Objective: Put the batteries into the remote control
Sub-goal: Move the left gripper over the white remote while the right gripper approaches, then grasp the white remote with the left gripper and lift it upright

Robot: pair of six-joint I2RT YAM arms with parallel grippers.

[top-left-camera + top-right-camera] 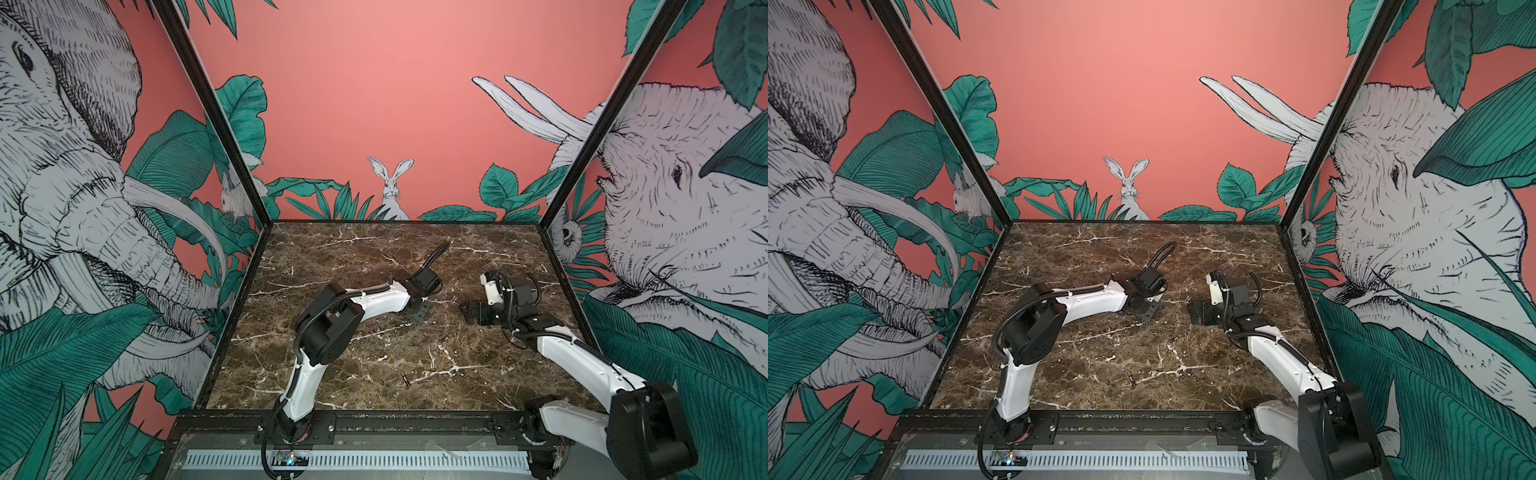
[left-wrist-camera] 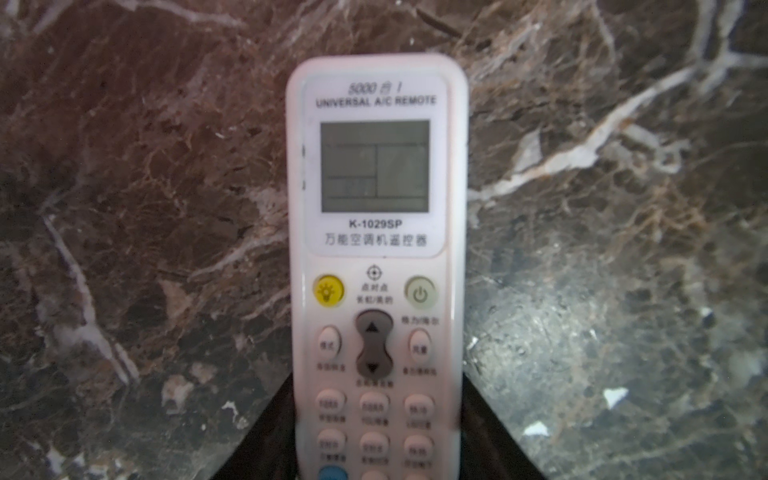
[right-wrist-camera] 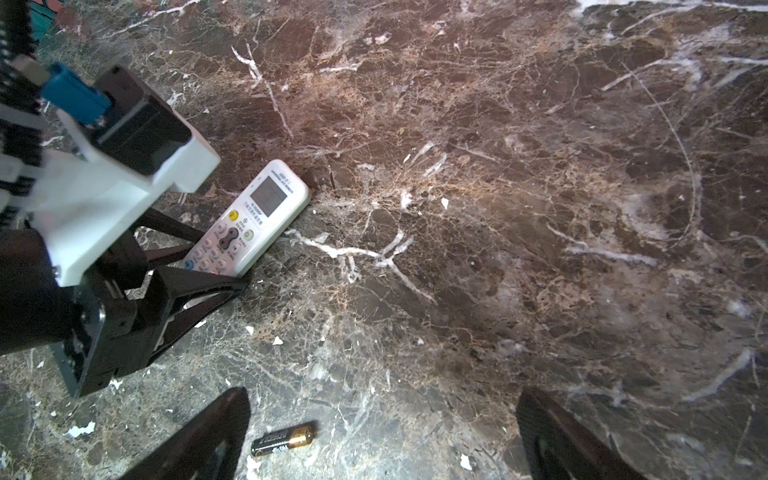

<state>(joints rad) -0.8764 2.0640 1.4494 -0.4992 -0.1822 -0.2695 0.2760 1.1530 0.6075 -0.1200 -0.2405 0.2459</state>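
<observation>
Remote control (image 2: 376,249): white universal A/C handset, face up on the marble-patterned tabletop (image 3: 498,208). Its grey screen is at the end away from the pincer, with rows of buttons toward it. The back and the battery recess are not visible; I judge it must be turned over before loading. By my estimate it is light, rigid plastic with smooth edges that may slip. It is best held across the narrow width on the long edges, clear of the buttons.

The left gripper (image 2: 376,376) does so: its fingers (image 2: 482,440) sit against both long edges at the button end, pinching the handset.

One battery (image 3: 282,438), a black barrel with a copper end, lies on its side between the fingers of the right gripper (image 3: 382,392), close to one and untouched. That pincer is spread wide and empty. The battery is hard, small and round, so I expect it to roll; take it across the barrel at mid-length. What I take for a second battery (image 1: 405,379) lies well apart, nearer the front edge.
</observation>
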